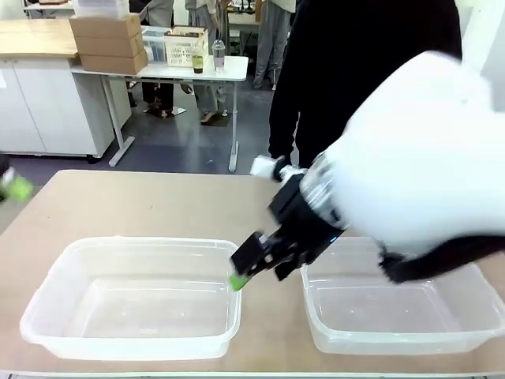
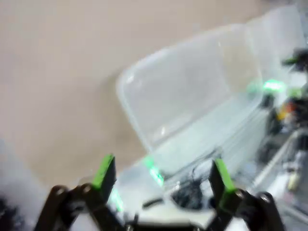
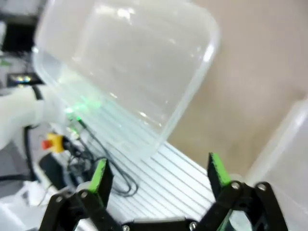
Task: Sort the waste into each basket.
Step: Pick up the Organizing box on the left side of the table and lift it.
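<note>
A tan bench point(image 1: 158, 205) holds two clear tubs side by side along its near edge. The left tub point(image 1: 47, 304) is at 7 o'clock and the right tub point(image 1: 481, 328) at 5 o'clock, with a narrow strip of bare bench between them. Beyond the tubs the bench lies open to its far edge at 12 o'clock, where a person point(image 1: 363, 71) in black stands.

The white right arm point(image 1: 426, 150), large and blurred, reaches in from 3 o'clock and covers the right tub's far rim. The right jaws hang over the gap between the tubs, with one green pad point(image 1: 239, 280) at the left tub's right rim. In the right wrist view they stand wide apart with nothing between them. The left tub point(image 3: 125, 62) is at 11 o'clock, a corner of the right tub point(image 3: 291, 144) at 3 o'clock, and cables point(image 3: 96, 163) lie past the bench edge.

The left jaws show as a green blur at the bench's left edge, 9 o'clock. In the left wrist view they are spread open and empty, with the left tub point(image 2: 192, 91) ahead at 1 o'clock.
</note>
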### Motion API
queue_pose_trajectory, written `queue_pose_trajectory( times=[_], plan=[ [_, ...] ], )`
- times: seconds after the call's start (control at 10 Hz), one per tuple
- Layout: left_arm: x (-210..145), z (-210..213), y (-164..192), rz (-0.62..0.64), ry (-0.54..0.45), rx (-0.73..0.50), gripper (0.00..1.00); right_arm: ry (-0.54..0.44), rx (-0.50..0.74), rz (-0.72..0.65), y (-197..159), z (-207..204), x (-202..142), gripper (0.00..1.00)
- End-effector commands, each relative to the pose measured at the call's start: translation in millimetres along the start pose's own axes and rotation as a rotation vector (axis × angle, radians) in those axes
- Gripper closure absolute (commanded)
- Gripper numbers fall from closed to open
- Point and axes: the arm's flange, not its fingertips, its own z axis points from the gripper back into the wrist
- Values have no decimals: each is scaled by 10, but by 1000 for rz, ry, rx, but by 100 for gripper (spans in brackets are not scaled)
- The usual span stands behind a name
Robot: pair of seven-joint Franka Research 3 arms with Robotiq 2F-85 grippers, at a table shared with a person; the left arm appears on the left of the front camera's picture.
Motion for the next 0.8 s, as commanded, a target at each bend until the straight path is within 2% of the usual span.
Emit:
queue_pose_trajectory(
  times=[0.0, 0.1, 0.3, 0.4, 0.5, 0.6, 0.7],
  plan=[
    [-147, -211, -287, -119, 253, -85, 0, 10, 22, -52, -114, 208, 16, 0],
    [0, 0, 0, 0, 0, 0, 0, 10, 22, -52, -114, 208, 16, 0],
    [0, 0, 0, 0, 0, 0, 0, 10, 22, -52, -114, 208, 16, 0],
    [-62, -99, -136, -42, 95, -15, 0, -1, 20, -29, -101, 117, 64, 0],
    [-136, -314, -246, 166, 49, 123, 0, -60, -37, -225, -21, -82, 199, 0],
    [-245, -561, -368, 284, -6, 284, 0, -124, -97, -324, 30, -265, 299, 0],
    [-378, -799, -484, 292, -15, 332, 0, -126, -162, -366, 70, -407, 348, 0]
  ],
)
